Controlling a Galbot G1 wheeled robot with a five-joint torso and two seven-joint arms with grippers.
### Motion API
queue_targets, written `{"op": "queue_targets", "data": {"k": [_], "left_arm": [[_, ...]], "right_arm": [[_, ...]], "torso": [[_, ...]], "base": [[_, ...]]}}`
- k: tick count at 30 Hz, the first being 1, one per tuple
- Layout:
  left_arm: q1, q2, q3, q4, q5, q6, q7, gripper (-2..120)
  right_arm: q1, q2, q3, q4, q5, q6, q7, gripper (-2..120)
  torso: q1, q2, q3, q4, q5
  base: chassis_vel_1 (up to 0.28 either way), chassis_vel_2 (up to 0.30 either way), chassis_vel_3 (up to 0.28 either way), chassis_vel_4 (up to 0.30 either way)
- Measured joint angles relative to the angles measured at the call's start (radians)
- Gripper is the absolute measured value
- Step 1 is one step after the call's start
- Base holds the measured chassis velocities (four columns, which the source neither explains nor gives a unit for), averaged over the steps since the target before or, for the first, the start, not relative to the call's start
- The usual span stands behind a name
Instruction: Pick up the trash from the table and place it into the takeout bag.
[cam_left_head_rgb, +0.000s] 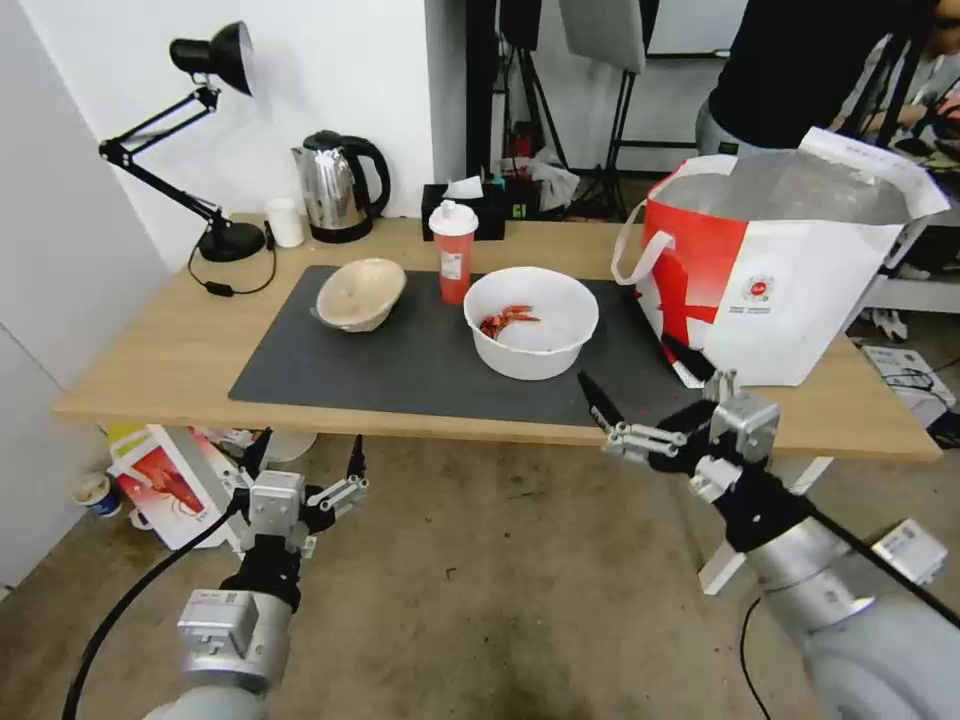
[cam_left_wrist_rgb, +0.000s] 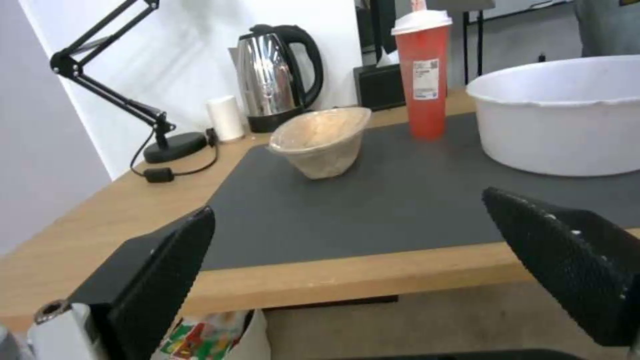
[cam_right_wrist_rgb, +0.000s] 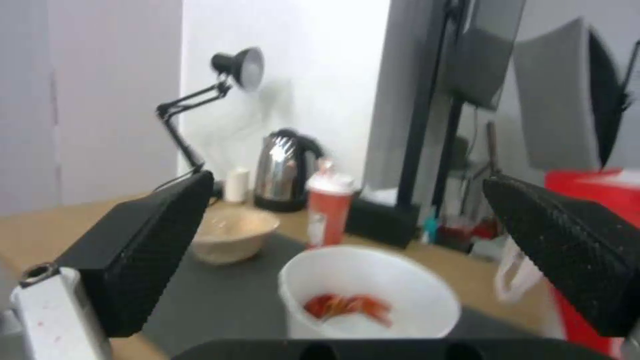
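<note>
The right claw (cam_left_head_rgb: 650, 385), jaws spread and empty, hangs at the tabletop's (cam_left_head_rgb: 160, 350) near edge, just in front of the white bowl (cam_left_head_rgb: 531, 320). It is the nearer arm. The left claw (cam_left_head_rgb: 305, 460), also spread, waits in front of the edge, above tabletop height. The bag (cam_left_head_rgb: 790, 270) stands right of the bowl.

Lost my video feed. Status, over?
Right gripper open, near white bowl. Left gripper open, in front of table edge, above tabletop height. Cup, beige bowl on mat; bag open. Nothing blocking.

No legible text; takeout bag (cam_left_head_rgb: 790, 270) logo, red cup (cam_left_head_rgb: 454, 252) label unreadable.
</note>
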Motion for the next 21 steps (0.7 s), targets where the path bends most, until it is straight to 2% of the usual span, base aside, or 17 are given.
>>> {"op": "queue_targets", "data": {"k": [6, 9, 10, 11, 14, 15, 19, 21], "left_arm": [[-0.008, -0.003, -0.003, 0.003, -0.005, -0.005, 0.000, 100], [-0.007, -0.006, -0.006, 0.003, -0.005, -0.011, 0.000, 100], [-0.007, -0.006, -0.006, 0.003, -0.005, -0.011, 0.000, 100], [-0.007, -0.007, -0.006, 0.003, -0.005, -0.014, 0.001, 100], [-0.011, -0.007, -0.007, 0.006, -0.006, -0.019, 0.003, 100], [-0.011, -0.007, -0.007, 0.006, -0.006, -0.019, 0.003, 100], [-0.022, -0.013, -0.004, 0.009, -0.006, -0.014, 0.006, 100], [-0.023, -0.017, -0.003, 0.008, -0.006, -0.010, 0.007, 100]], "right_arm": [[0.136, -0.051, 0.005, -0.031, 0.134, -0.024, 0.029, 100], [0.258, -0.099, -0.023, -0.059, 0.294, -0.054, 0.024, 100], [0.258, -0.099, -0.023, -0.059, 0.294, -0.054, 0.024, 100], [0.300, -0.118, -0.034, -0.070, 0.349, -0.065, 0.015, 100], [0.476, -0.177, -0.106, -0.128, 0.500, -0.108, -0.013, 100], [0.476, -0.177, -0.106, -0.128, 0.500, -0.108, -0.013, 100], [0.709, -0.236, -0.266, -0.191, 0.671, -0.198, -0.017, 100], [0.760, -0.248, -0.300, -0.202, 0.724, -0.235, -0.011, 100]], "torso": [[0.000, 0.000, 0.000, -0.0001, -0.0002], [0.000, 0.000, 0.000, 0.0001, -0.0002], [0.000, 0.000, 0.000, 0.0001, -0.0002], [0.000, 0.000, 0.000, 0.0000, -0.0002], [0.000, 0.000, 0.000, -0.0001, -0.0001], [0.000, 0.000, 0.000, -0.0001, -0.0001], [0.000, 0.000, 0.000, 0.0000, 0.0001], [0.000, 0.000, 0.000, 0.0001, -0.0003]], "base": [[0.000, 0.000, 0.000, 0.000], [0.000, 0.000, 0.000, 0.000], [0.000, 0.000, 0.000, 0.000], [0.000, 0.000, 0.000, 0.000], [0.000, 0.000, 0.000, 0.000], [0.000, 0.000, 0.000, 0.000], [0.000, 0.000, 0.000, 0.000], [0.000, 0.000, 0.000, 0.000]]}}
